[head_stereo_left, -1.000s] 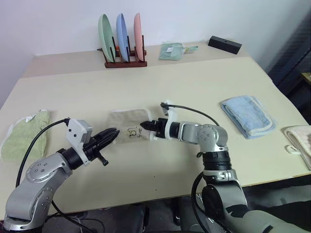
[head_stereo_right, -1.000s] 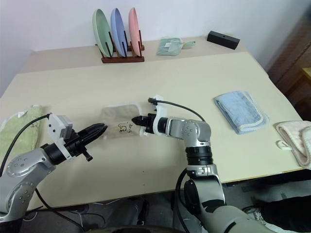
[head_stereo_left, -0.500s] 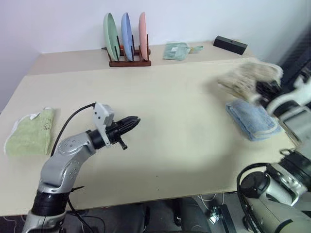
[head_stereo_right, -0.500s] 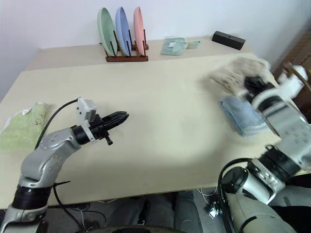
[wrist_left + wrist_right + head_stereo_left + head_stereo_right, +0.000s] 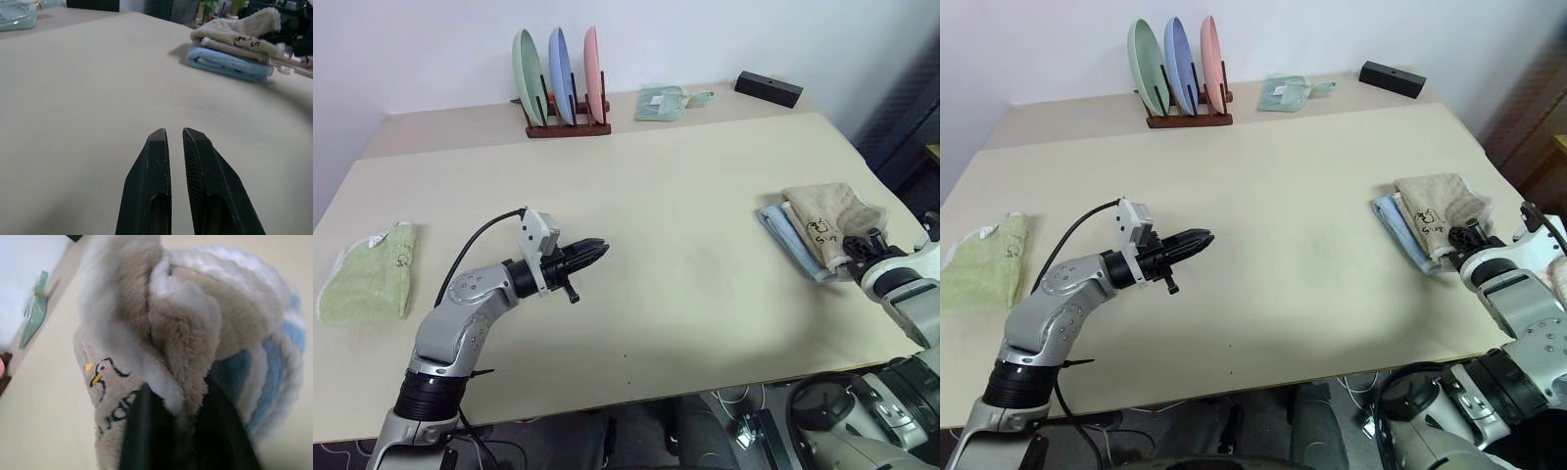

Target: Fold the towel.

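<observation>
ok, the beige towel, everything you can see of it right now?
The beige towel is fluffy terry cloth, folded into a thick, slightly rumpled bundle with white edging and a small dark embroidered bird-and-letters mark on top. It lies on the folded light blue towel near the table's right edge. The right gripper is at its near edge; in the right wrist view a fold of the cloth sits between its black fingers.

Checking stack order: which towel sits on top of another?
The beige towel, lying on the blue towel at the table's right; the green towel lies alone at the left.
</observation>
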